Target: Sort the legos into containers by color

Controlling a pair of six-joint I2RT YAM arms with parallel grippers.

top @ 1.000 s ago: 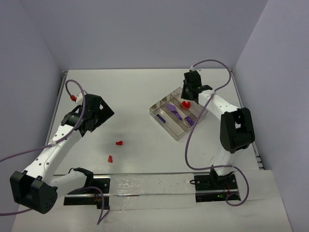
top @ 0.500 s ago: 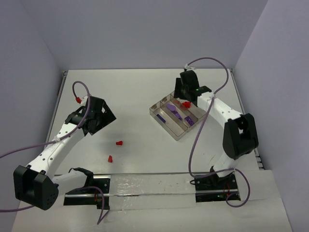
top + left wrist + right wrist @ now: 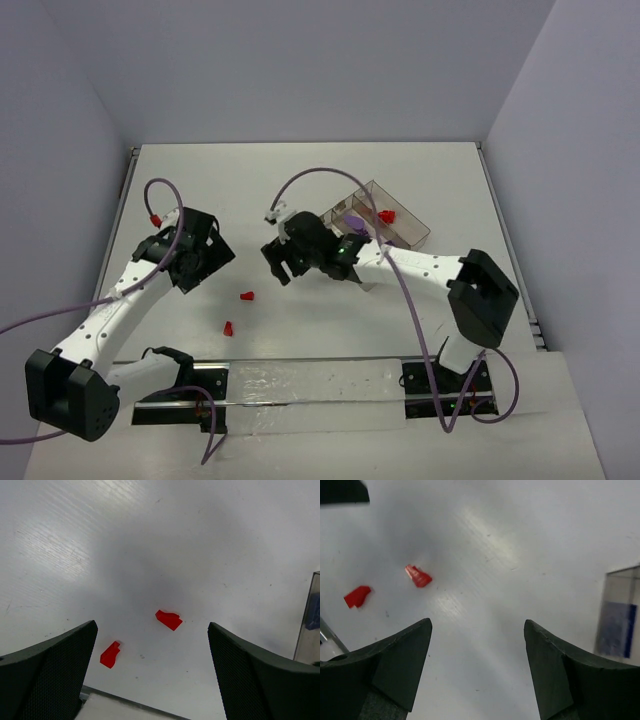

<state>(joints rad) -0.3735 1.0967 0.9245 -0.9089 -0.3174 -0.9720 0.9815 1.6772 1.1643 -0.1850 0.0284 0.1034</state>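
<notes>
Two tiny red plastic bricks [image 3: 246,296] lie left of the clear plastic tray [image 3: 405,232]. They look light and slippery, so pinch their flat sides. The left gripper [image 3: 151,626] and right gripper [image 3: 477,625] are open and empty.

Place: a robot lab test cell is showing here.
Walls: plain pale panels [image 3: 300,70] are closing in the white table [image 3: 230,180] at 9, 12 and 3 o'clock.
Mounts: two arm bases are sitting bolted to a metal plate [image 3: 300,380] at 6 o'clock.
Cabling: purple cables [image 3: 320,170] are looping over both arms.
</notes>
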